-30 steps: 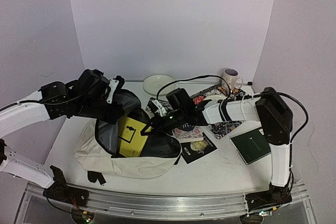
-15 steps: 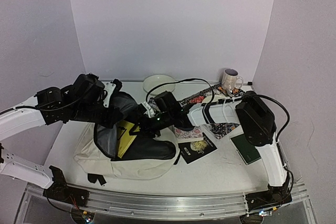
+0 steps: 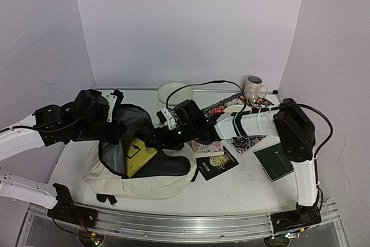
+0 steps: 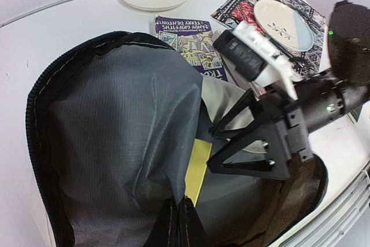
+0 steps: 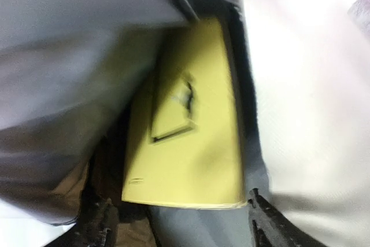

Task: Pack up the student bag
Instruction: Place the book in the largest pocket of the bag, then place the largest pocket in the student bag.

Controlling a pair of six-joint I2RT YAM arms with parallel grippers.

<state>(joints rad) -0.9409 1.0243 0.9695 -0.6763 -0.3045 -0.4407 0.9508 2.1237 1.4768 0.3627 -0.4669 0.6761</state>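
The student bag [image 3: 144,183] lay beneath both claws, long axis left-to-right, mouth facing the released right claw [image 4: 211,151]. The left claw [image 3: 117,133] clenched its rim. Cream cloth, grey lining, black zipper.

The top external view sits high behind the arm bases. It faces forward and down, far enough back to take in the whole tabletop [image 3: 243,186] and the rear wall. The left wrist view looks steeply down from close by into the mouth of the student bag [image 4: 115,131], with the right tool [image 4: 211,151] at the right of the frame. The right wrist view is nearest of all, blurred, facing the yellow book [image 5: 185,125] inside the bag. All three views share that book. The two wider ones also share the cream plate [image 3: 173,92] near the top of the frame.
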